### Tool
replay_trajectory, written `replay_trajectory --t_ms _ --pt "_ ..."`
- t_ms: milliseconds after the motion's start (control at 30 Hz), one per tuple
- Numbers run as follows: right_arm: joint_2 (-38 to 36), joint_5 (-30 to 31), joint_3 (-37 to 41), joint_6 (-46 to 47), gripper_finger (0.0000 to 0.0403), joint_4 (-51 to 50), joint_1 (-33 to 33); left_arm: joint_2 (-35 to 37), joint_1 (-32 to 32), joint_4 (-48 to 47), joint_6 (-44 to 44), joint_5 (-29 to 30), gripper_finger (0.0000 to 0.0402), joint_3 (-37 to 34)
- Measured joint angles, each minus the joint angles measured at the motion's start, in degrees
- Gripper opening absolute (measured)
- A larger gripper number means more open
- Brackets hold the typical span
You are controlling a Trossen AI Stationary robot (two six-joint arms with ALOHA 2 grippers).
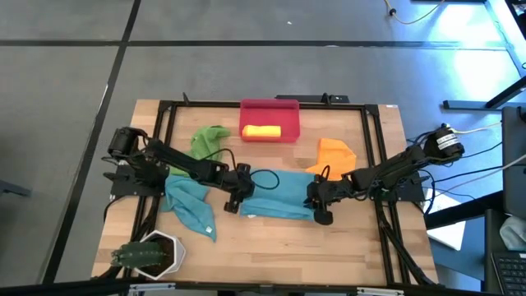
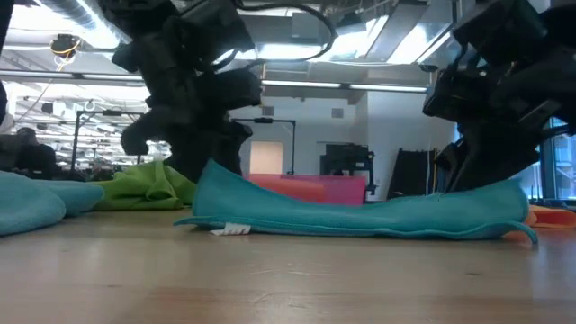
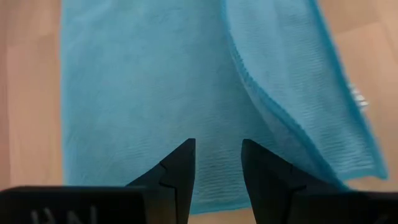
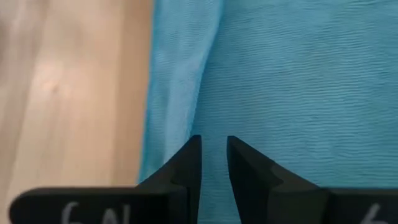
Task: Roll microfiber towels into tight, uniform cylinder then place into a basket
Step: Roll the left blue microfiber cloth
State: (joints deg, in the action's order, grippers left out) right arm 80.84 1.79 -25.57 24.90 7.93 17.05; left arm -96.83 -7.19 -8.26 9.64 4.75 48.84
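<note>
A teal-blue microfiber towel (image 1: 275,201) lies folded flat on the wooden table, one layer lapped over another (image 3: 292,93). My left gripper (image 3: 217,149) slants down over its left end, fingers a little apart with flat cloth showing between them. My right gripper (image 4: 214,146) slants down over its right end, with only a narrow gap between the fingers and a ridge of cloth (image 4: 208,74) running toward it. In the low view both towel ends (image 2: 211,175) (image 2: 513,193) stand slightly raised beside the grippers. The red-pink basket (image 1: 292,111) at the far edge holds a rolled yellow towel (image 1: 261,131). My left gripper's fingertips (image 3: 183,152) stand right at the towel's left end, slanting down from the table's left; whether they touch the cloth I cannot tell. My right gripper's fingertips (image 4: 193,149) stand at the towel's right end beside its edge, slanting down from the right; whether they touch the cloth I cannot tell.
A second teal-blue towel (image 1: 189,205) lies crumpled near the left arm. A green towel (image 1: 209,138) lies at the far left and an orange one (image 1: 335,156) at the far right. A white pot with a plant (image 1: 152,253) stands at the near left corner.
</note>
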Motion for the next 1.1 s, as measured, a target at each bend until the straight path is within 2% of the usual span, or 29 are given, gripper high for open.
replay_trajectory --t_ms 367,600,733,900,1100 --pt "0.00 -0.49 -0.49 3.28 0.0077 0.83 5.39 0.61 -4.55 -0.10 0.25 0.00 0.0120 0.02" --pt "-0.01 0.44 -0.49 3.37 0.0077 0.81 5.85 0.61 -3.85 0.64 0.13 2.14 0.0120 0.02" --pt "0.00 4.77 -0.49 2.84 0.0077 0.15 3.31 0.61 -2.84 4.49 -1.47 0.62 0.0120 0.02" --pt "0.00 5.71 -0.49 0.12 0.0077 -0.15 -3.29 0.48 -2.81 12.34 -4.46 -4.39 0.0120 0.02" --pt "0.00 4.46 -0.72 -3.86 0.0066 -1.00 -11.14 0.35 -4.86 10.03 -9.64 -4.48 0.0120 0.02"
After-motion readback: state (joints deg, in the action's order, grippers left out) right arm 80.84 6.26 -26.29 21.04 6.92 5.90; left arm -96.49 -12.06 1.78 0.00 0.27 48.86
